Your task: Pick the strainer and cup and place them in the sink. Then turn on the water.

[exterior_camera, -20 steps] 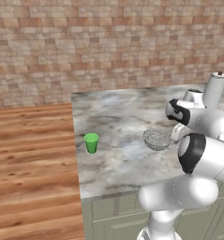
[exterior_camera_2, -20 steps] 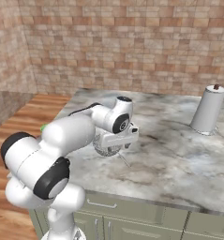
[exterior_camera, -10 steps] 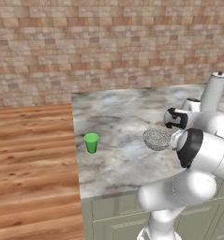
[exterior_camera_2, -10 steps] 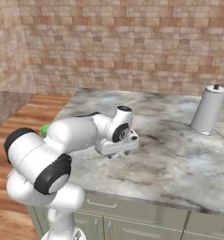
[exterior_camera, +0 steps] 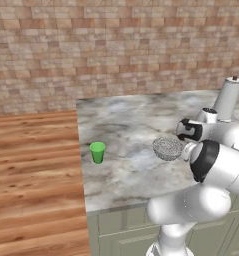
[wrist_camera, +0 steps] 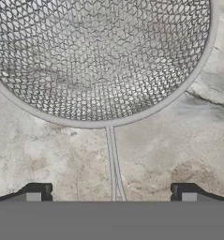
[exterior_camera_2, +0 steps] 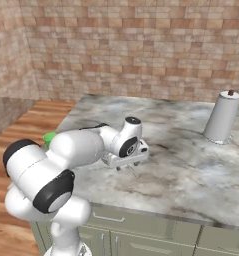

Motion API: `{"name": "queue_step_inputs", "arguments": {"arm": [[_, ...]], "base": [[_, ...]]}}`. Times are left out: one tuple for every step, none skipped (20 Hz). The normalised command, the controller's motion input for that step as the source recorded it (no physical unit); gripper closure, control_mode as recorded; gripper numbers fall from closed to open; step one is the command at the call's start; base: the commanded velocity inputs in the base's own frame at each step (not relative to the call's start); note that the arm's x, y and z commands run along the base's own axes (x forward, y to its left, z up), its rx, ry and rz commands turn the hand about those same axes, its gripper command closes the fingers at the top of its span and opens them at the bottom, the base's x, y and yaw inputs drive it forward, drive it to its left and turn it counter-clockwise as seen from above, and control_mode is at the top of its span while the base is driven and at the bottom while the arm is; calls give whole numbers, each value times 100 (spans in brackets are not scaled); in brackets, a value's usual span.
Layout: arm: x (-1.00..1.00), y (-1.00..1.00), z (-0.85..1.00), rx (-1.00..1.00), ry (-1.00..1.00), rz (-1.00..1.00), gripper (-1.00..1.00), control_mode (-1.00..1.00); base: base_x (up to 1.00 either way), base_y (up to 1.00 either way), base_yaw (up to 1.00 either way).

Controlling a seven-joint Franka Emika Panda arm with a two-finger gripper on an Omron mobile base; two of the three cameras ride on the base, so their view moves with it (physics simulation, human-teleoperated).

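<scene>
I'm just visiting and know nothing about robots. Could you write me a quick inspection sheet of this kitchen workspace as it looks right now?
Surface: grey marbled counter, over pale cabinet fronts.
Job's things: strainer sits on the counter, its thin wire handle running back between the finger tips; green cup stands upright near the counter's left edge, well apart from the strainer.
Clutter: a tall white canister with a dark knob stands at the back right.
Gripper: gripper open, low over the handle, holding nothing.
Cables: nothing seen.
Surroundings: brick wall; wood floor.
</scene>
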Motion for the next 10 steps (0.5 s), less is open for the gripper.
{"name": "queue_step_inputs", "arguments": {"arm": [[0, -9, 0, 0, -7, 1, -100, -100], [4, -12, 6, 0, -1, 1, -100, -100], [12, -14, 6, 0, 0, 1, -100, -100], [13, -14, 9, 0, 0, 1, -100, -100], [9, -11, 6, 0, 0, 1, -100, -100], [6, -10, 4, 0, 0, 1, -100, -100], [0, -7, 0, 0, 0, 1, -100, -100], [0, -3, 0, 0, 0, 0, -100, -100], [0, 0, 0, 0, 0, 0, -100, -100], [0, 0, 0, 0, 0, 0, -100, -100]], "base": [[0, 0, 0], [0, 0, 0], [0, 0, 0], [0, 0, 0], [0, 0, 0], [0, 0, 0], [0, 0, 0], [0, 0, 0], [0, 0, 0], [0, 0, 0]]}}
